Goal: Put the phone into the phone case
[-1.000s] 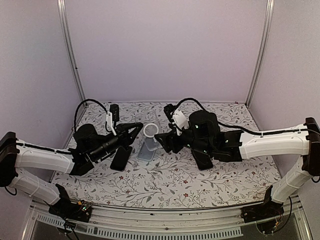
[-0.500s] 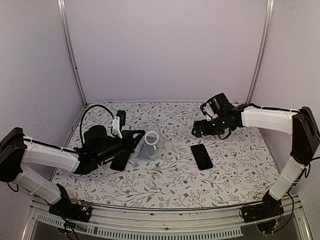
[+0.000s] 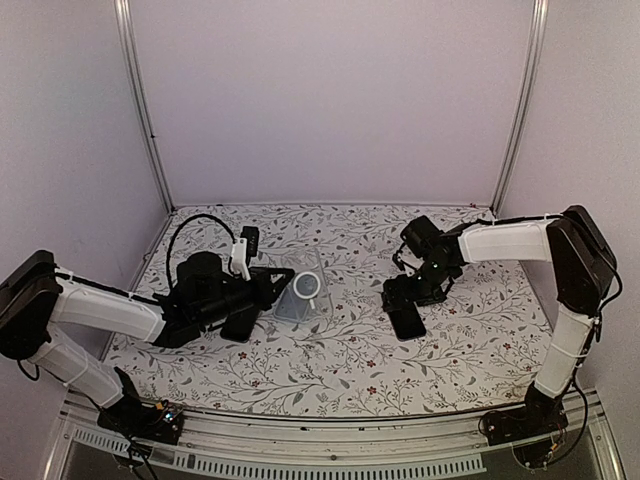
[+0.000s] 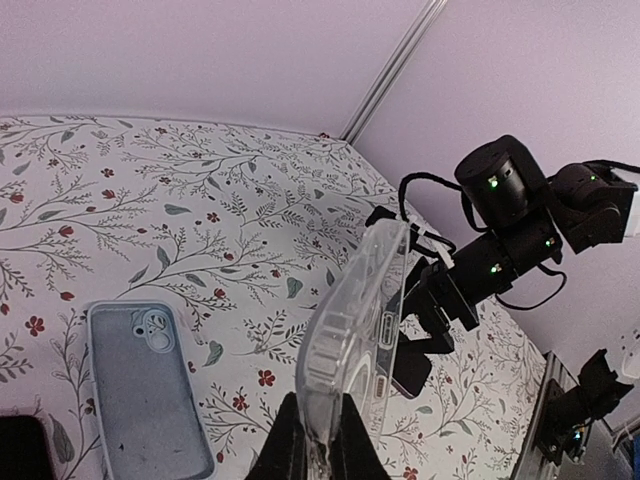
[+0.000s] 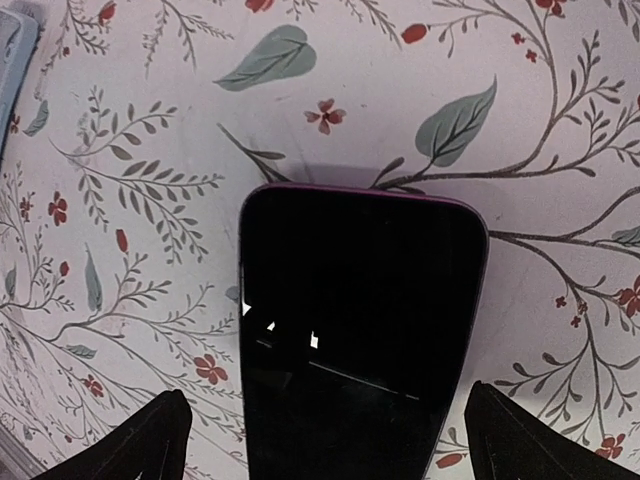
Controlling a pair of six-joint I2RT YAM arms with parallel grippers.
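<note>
The table (image 3: 350, 370), covered in a floral cloth, carries everything but the clear case. The left arm (image 3: 100, 310) reaches in from the left side and the right arm (image 3: 500, 240) bends in from the right.

The phone (image 5: 360, 340) lies flat on the table right of centre, black screen up, with a thin purple rim. The right gripper (image 5: 340, 440) sits just above its far end. Its jaws are spread wider than the phone, one fingertip on each side, and they hold nothing. The wrist view does not show whether the fingertips touch the table.

The clear case (image 4: 355, 330) is held in the air, tilted, well left of the phone. The left gripper (image 4: 310, 445) is clamped on the case's lower edge. From above, a white ring shows on the case's back.

A pale blue slab (image 4: 150, 390), phone-shaped with a camera cluster at its far corner, lies flat on the table just beside the held case. I cannot tell whether it is a phone or another case.

A second dark phone (image 3: 240, 322) lies flat under the left gripper's wrist.
</note>
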